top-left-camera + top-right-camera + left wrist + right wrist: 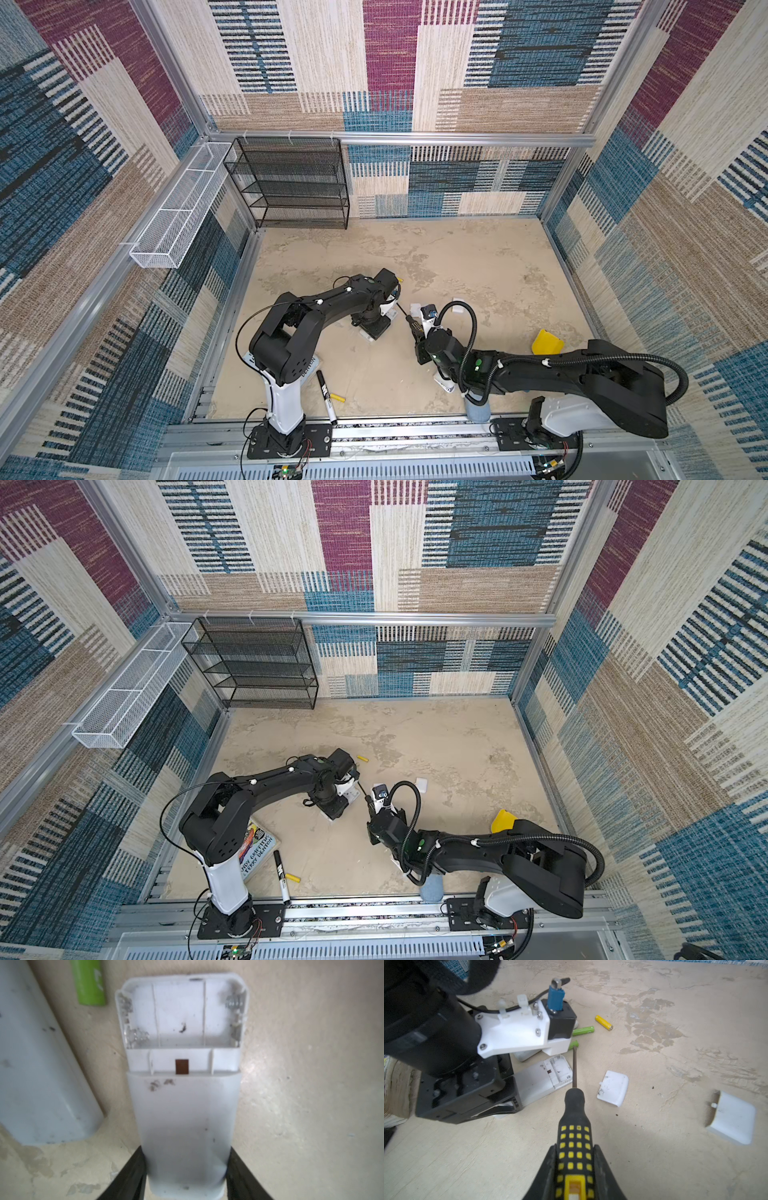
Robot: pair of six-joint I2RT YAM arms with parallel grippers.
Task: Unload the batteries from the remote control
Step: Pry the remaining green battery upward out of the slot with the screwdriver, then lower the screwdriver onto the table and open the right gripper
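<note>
My left gripper is shut on the lower body of a white remote control, which lies on the floor. Its battery compartment is uncovered and holds no cells. Batteries lie loose nearby: two lime green ones and a yellow one beyond the remote. Another yellow battery rests near the front edge. My right gripper is shut on a black-and-yellow screwdriver. The screwdriver's tip hovers just beside the open compartment.
A second pale remote lies beside the held one. Two white battery covers lie to the right. A black marker, a book, a yellow scraper, a black wire shelf and a white basket surround the work area.
</note>
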